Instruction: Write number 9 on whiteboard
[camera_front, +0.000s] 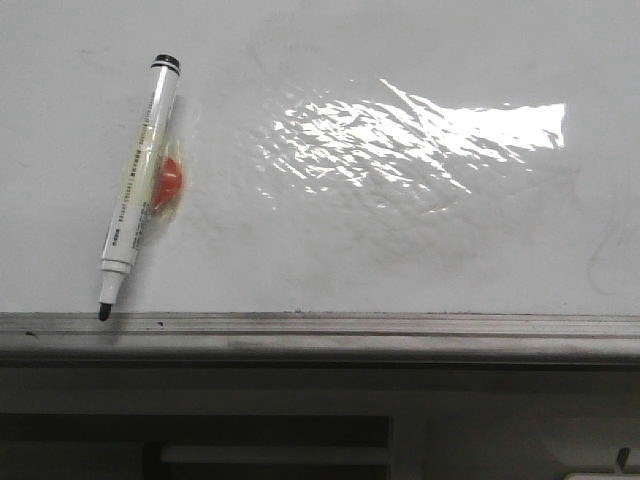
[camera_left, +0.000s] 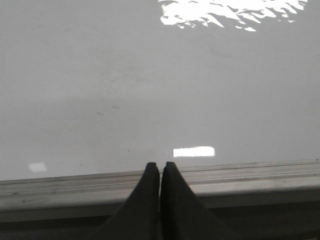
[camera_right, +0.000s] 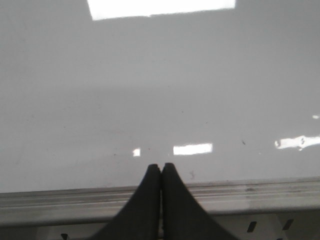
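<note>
The whiteboard (camera_front: 400, 240) fills the front view, glossy white with faint smudges and a bright wrinkled glare patch (camera_front: 410, 135). No number 9 shows on it. A white marker (camera_front: 140, 190) with a black tip lies uncapped on the board at the left, its tip on the grey edge rail (camera_front: 320, 325). Neither gripper shows in the front view. In the left wrist view my left gripper (camera_left: 160, 165) is shut and empty over the rail (camera_left: 250, 172). In the right wrist view my right gripper (camera_right: 160, 166) is shut and empty over the rail (camera_right: 250, 192).
A small red-orange round object (camera_front: 168, 182) sits under the marker's barrel on the board. Below the rail a dark frame and shelf (camera_front: 270, 440) run along the front.
</note>
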